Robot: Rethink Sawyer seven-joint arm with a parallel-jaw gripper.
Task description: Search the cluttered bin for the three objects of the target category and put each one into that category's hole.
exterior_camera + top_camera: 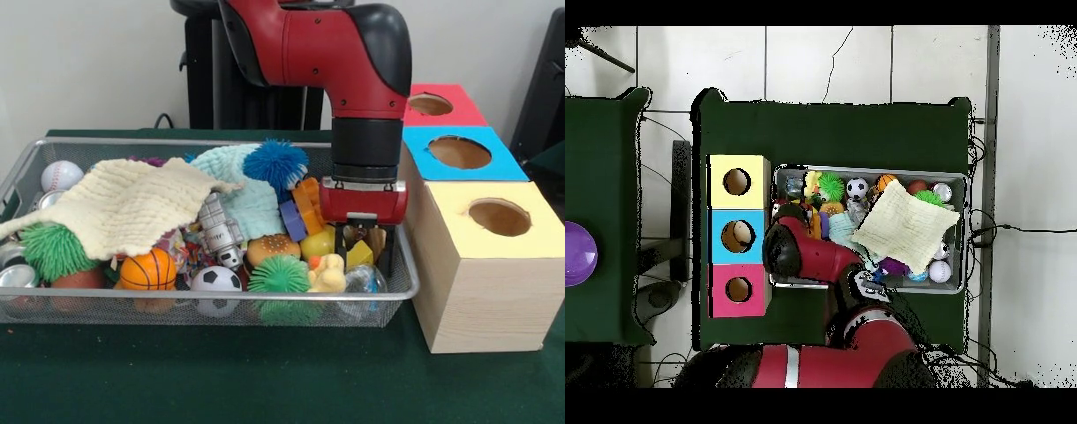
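The wire mesh bin (402, 291) is full of toys, and it also shows in the overhead view (957, 180). One clear, wrinkly plastic item (364, 283) lies in the bin's near right corner. My gripper (365, 256) is lowered into that end of the bin, just behind the item. It is open, with one black finger on each side of a yellow wedge (358, 254). I see no other clear plastic items; a cream cloth (124, 203) covers part of the pile. In the overhead view the arm (800, 250) hides the gripper.
Three wooden boxes with round holes stand right of the bin: yellow top (499, 216), blue top (459, 152), red top (430, 104). Silver cans (18, 276) lie at the bin's left end. Balls, spiky toys, a toy burger and an astronaut figure fill the bin.
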